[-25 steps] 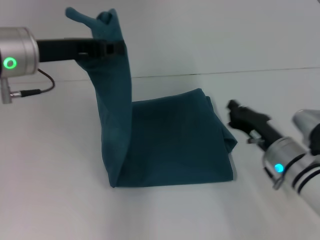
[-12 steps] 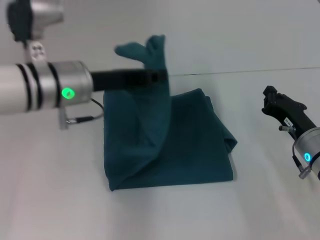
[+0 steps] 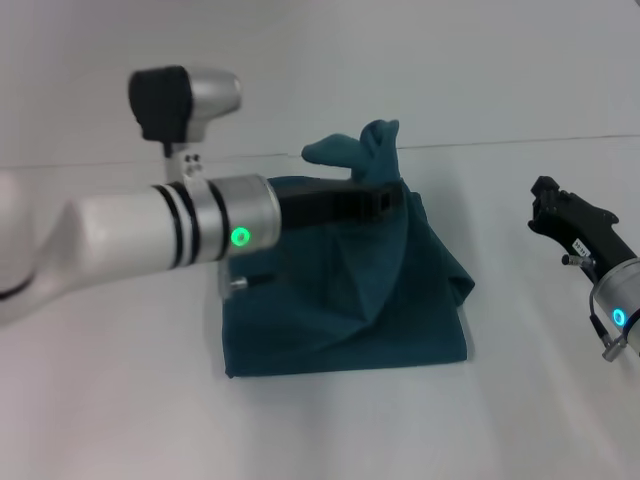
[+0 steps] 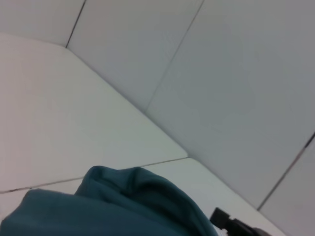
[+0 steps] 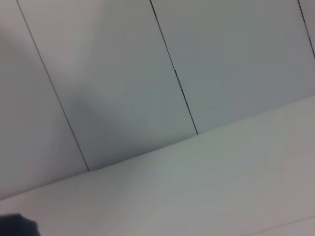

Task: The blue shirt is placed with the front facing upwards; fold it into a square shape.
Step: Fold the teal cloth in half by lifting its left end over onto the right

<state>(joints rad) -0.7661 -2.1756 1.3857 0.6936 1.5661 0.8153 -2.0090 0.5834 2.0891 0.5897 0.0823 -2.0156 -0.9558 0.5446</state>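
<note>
No text, label or number can be read anywhere.

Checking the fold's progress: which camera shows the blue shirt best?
The head view: the whole blue shirt shows, one edge held up by the left end effector. The left wrist view catches only a bunched part; the right wrist view shows none.

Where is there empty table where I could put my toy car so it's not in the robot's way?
Bare table lies in front of the blue shirt, nearest the camera. Another free strip runs behind the shirt to the wall. It is crowded over the shirt, where the left gripper holds up a pinch of cloth, and the gap beside the right gripper is narrow.
</note>
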